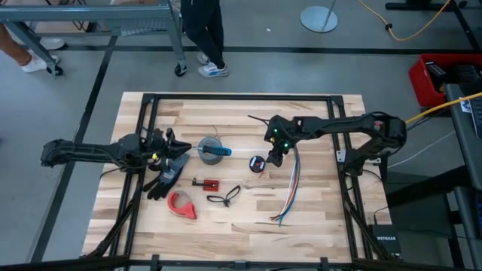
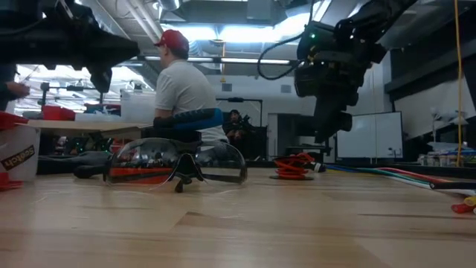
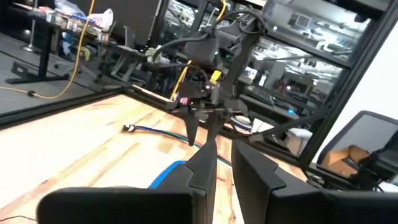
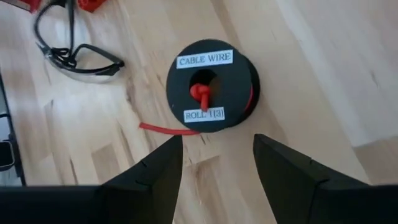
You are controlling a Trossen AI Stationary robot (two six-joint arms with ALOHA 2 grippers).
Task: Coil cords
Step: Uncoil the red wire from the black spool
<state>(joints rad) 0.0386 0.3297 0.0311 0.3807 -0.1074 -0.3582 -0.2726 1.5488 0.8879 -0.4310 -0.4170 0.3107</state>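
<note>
Over by the left edge of the table our left gripper (image 1: 175, 143) is just waiting, fingers slightly apart, nothing in them. Around the middle sits the red cord (image 4: 212, 86), wound on a small black spool with a loose tail (image 4: 166, 129) lying on the wood. Our right gripper (image 4: 216, 163) hovers right over it, fingers spread, empty. We'd worry a push there slides the spool and unwinds the tail.
</note>
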